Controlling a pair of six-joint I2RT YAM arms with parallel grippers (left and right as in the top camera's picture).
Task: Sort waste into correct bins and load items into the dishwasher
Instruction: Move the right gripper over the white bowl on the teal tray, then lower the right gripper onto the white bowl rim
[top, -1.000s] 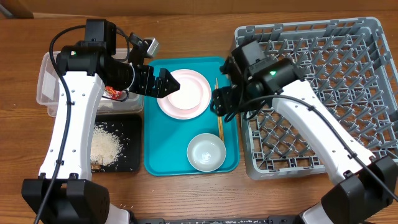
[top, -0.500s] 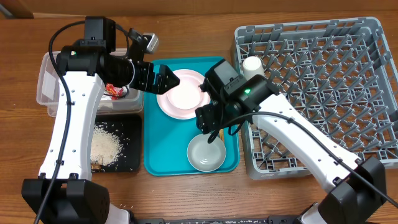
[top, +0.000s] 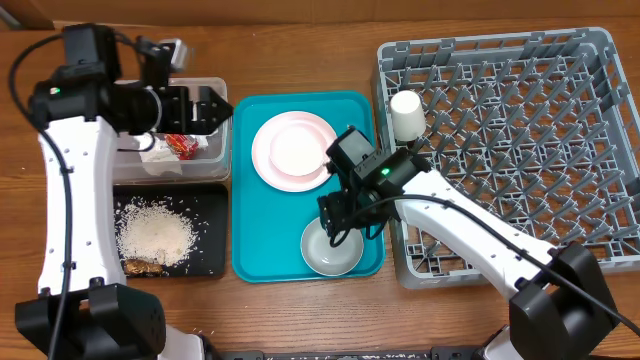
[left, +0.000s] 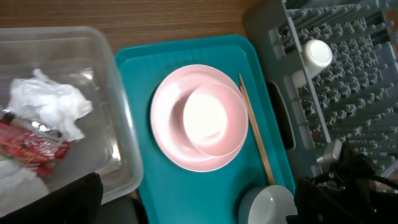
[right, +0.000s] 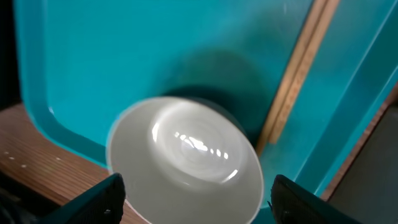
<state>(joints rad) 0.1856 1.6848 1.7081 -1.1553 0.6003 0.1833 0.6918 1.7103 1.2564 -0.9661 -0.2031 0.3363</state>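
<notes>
Now looking over the table by size, and starting with the grey dish rack (top: 580, 170) on the right. Passing next to the teal serving tray (top: 250, 230) in the middle, then the clear tub (left: 109, 134) at the far left, and the black tray (top: 212, 215) in front of it, holding the loose rice (top: 155, 235). Finding on the teal tray the pink plate (top: 262, 150) with the pinkish bowl (top: 297, 152) sitting on it, and the white bowl (top: 330, 260) at the near end. Noting the small white cup (top: 405, 113) among the pegs at the rack's far left corner. Seeing the chopsticks (right: 297, 81) lying just beside the white bowl, and the napkin (left: 46, 102) and red wrapper (top: 182, 146) inside the tub.

Hovering the right gripper (right: 198, 199) above the white bowl, jaws spread wide on both sides of the rim and gripping nothing. Holding the left gripper (top: 215, 105) over the tub, fully open and empty.

Judging the risks:
- Closing off-centre on the smooth round rim, and so letting the bowl slip or tip.
- Coming down too near the chopsticks, and pushing them about on the tray.
- Swinging low toward the rack, and knocking over the cup.
</notes>
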